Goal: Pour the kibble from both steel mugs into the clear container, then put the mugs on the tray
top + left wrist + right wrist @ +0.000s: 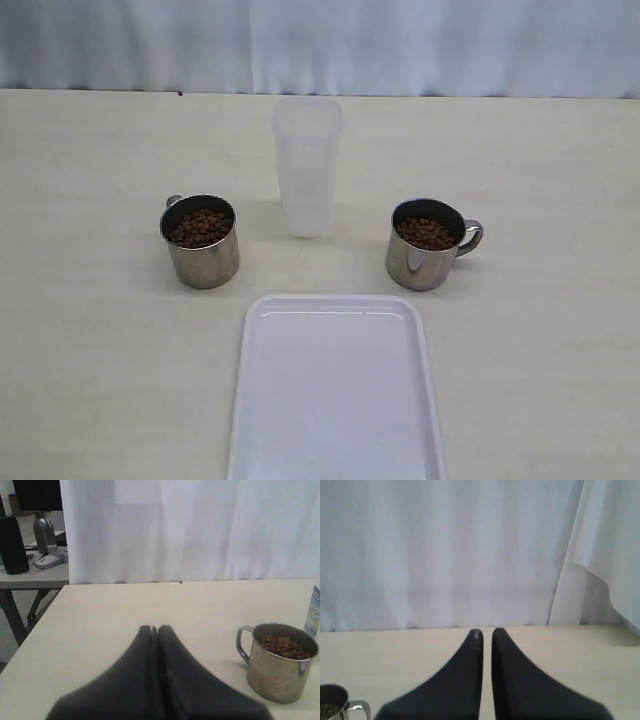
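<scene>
Kibble (200, 227) sits in both steel mugs (428, 245) beside the clear container (306, 165); left gripper (154, 628) and right gripper (487, 632) closed, empty.

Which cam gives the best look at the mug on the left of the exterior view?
Left wrist view: the mug sits close and whole, handle and kibble clear. Exterior view shows it whole but smaller, handle mostly hidden. Right wrist view misses it; only the other mug, cropped at the corner, shows there.
</scene>
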`<state>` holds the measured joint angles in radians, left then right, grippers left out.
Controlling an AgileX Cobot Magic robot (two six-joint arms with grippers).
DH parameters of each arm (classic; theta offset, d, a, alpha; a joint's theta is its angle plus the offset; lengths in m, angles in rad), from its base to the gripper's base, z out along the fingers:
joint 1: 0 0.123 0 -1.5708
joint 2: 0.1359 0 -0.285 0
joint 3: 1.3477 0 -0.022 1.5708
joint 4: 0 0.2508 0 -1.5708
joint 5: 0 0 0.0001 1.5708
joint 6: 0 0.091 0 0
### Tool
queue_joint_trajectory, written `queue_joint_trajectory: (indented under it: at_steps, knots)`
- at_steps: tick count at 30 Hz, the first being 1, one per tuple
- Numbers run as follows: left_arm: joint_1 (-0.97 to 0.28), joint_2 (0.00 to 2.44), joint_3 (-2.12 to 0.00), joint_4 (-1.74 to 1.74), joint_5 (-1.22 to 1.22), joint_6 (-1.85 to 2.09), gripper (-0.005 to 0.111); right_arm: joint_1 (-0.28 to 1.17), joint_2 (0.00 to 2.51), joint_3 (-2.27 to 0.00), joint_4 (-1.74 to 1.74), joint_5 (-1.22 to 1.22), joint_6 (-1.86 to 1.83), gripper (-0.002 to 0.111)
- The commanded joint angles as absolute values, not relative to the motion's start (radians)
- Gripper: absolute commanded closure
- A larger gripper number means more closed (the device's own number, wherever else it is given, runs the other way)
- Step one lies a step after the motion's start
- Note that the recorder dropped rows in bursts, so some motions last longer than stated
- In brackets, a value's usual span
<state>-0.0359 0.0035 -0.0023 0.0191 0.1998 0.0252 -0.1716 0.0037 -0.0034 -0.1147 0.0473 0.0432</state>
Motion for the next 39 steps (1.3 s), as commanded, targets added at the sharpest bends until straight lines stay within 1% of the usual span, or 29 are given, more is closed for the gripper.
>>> queue_joint_trajectory:
  at_steps: [1, 5, 11, 12, 14, 16, 20, 23, 24, 26, 27, 28, 30, 31, 32, 33, 34, 35, 36, 38, 39]
  knots:
    - [-0.041, 0.000, 0.000, 0.012, 0.188, 0.025, 0.107, -0.176, 0.000, 0.000, -0.116, -0.024, 0.042, 0.103]
    - [-0.041, 0.000, 0.000, 0.012, 0.188, 0.025, 0.107, -0.176, 0.000, 0.000, -0.116, -0.112, 0.042, 0.103]
    - [-0.041, 0.000, 0.000, 0.012, 0.188, 0.025, 0.107, -0.176, 0.000, 0.000, -0.110, -0.334, 0.042, 0.103]
    - [-0.041, 0.000, 0.000, 0.012, 0.188, 0.025, 0.107, -0.172, 0.000, 0.000, -0.068, -0.394, 0.113, 0.103]
    - [-0.041, 0.000, 0.000, 0.012, 0.188, 0.025, 0.107, -0.172, 0.000, 0.000, -0.016, -0.390, 0.316, 0.103]
    - [-0.041, 0.000, 0.000, 0.012, 0.188, 0.025, 0.107, -0.172, 0.000, 0.000, 0.000, -0.354, 0.422, 0.103]
    - [-0.041, 0.000, 0.000, 0.012, 0.188, 0.025, 0.107, -0.173, 0.004, 0.000, -0.045, -0.238, 0.420, 0.103]
    - [-0.041, 0.000, 0.000, 0.012, 0.188, 0.025, 0.107, -0.173, 0.171, 0.000, -0.064, -0.286, 0.412, 0.103]
    - [-0.041, 0.000, 0.000, 0.012, 0.188, 0.025, 0.107, -0.171, 0.297, 0.000, -0.133, -0.326, 0.441, 0.103]
    - [-0.041, 0.000, 0.000, 0.012, 0.188, 0.025, 0.107, -0.171, 0.425, 0.000, -0.258, -0.381, 0.520, 0.103]
    - [-0.041, 0.000, 0.000, 0.012, 0.188, 0.025, 0.107, -0.171, 0.574, 0.000, -0.420, -0.461, 0.603, 0.103]
    - [-0.041, 0.000, 0.000, 0.012, 0.188, 0.025, 0.107, -0.171, 0.651, 0.000, -0.502, -0.518, 0.623, 0.103]
    - [-0.041, 0.000, 0.000, 0.012, 0.188, 0.025, 0.107, -0.171, 0.833, 0.000, -0.640, -0.674, 0.631, 0.103]
    - [-0.041, 0.000, 0.000, 0.012, 0.188, 0.025, 0.107, -0.171, 0.936, 0.000, -0.651, -0.752, 0.618, 0.103]
    - [-0.041, 0.000, 0.000, 0.012, 0.188, 0.025, 0.107, -0.171, 1.065, 0.000, -0.651, -0.813, 0.549, 0.100]
    - [-0.041, 0.000, 0.000, 0.012, 0.188, 0.025, 0.107, -0.171, 1.134, 0.000, -0.651, -0.838, 0.490, 0.096]
    - [-0.041, 0.000, 0.000, 0.012, 0.188, 0.025, 0.107, -0.171, 1.240, 0.000, -0.660, -0.913, 0.479, 0.087]
    - [-0.041, 0.000, 0.000, 0.012, 0.188, 0.025, 0.107, -0.171, 1.290, -0.006, -0.698, -0.966, 0.479, 0.082]
    - [-0.041, 0.000, 0.000, 0.012, 0.188, 0.025, 0.107, -0.171, 1.350, -0.024, -0.756, -1.032, 0.473, 0.074]
    - [-0.041, 0.000, 0.000, 0.012, 0.188, 0.025, 0.107, -0.171, 1.479, -0.078, -0.879, -1.121, 0.432, 0.056]
    - [-0.041, 0.000, 0.000, 0.012, 0.188, 0.025, 0.107, -0.171, 1.563, -0.126, -0.914, -1.126, 0.431, 0.042]
